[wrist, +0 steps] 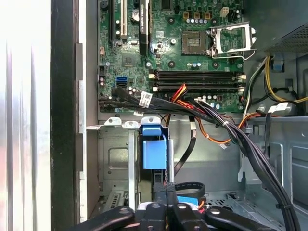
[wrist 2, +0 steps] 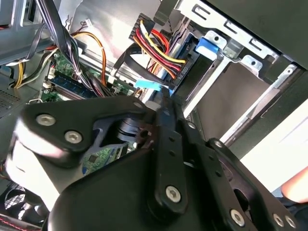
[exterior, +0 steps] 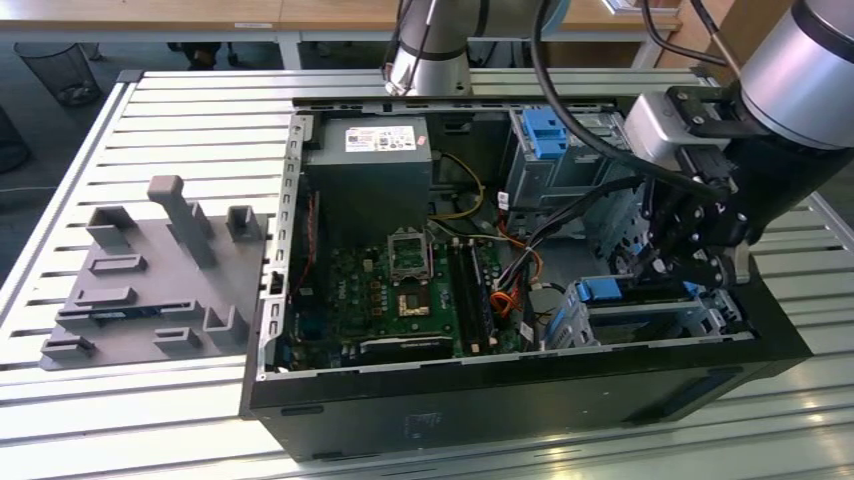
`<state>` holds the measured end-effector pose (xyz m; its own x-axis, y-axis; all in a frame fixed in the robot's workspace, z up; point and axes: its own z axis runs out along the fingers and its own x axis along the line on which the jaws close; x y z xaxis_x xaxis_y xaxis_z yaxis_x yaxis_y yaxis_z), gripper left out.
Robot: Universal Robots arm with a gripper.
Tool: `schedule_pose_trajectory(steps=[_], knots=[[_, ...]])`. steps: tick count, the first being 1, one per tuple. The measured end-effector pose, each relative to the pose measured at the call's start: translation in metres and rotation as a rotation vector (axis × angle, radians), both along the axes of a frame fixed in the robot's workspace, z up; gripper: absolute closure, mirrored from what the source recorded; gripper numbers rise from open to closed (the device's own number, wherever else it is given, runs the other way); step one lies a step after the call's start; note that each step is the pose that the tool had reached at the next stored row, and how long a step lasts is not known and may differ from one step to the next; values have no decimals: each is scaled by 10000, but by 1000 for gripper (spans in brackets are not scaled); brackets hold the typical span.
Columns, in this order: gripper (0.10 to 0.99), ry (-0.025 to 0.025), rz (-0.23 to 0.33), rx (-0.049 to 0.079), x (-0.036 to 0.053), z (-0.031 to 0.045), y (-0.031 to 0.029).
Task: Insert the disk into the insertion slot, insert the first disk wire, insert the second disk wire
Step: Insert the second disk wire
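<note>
a surface of pale metal slats carries two things in the exterior view. an open black computer case lies on its side at about four o'clock, and a grey holder plate with upright blocks sits at nine o'clock, just beside it.

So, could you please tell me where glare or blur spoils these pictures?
In the first wrist view, a blown-out white band runs along one edge beside the case wall, while the motherboard is sharp. In the second wrist view, the near gripper linkage is soft and a corner washes out. The exterior view is evenly lit.
</note>
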<state>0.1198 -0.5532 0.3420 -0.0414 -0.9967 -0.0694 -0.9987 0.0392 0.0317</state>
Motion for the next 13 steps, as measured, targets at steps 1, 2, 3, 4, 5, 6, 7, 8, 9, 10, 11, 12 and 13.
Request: schedule_pose_trajectory(steps=[1,2,3,4,5,6,7,8,9,10,11,12,13], knots=[[941,3,0,1,0,5,0],[980,6,0,0,0,9,0],[980,8,0,1,0,14,0],[980,10,0,0,0,18,0],[980,11,0,0,0,23,0],[980,12,0,1,0,25,0],[980,14,1,2,0,28,0],[980,17,0,0,0,31,0],[980,19,0,-1,0,36,0],[980,23,1,0,0,41,0],[980,27,0,-1,1,45,0],[980,29,0,1,0,46,0],[980,31,0,2,0,45,0]])
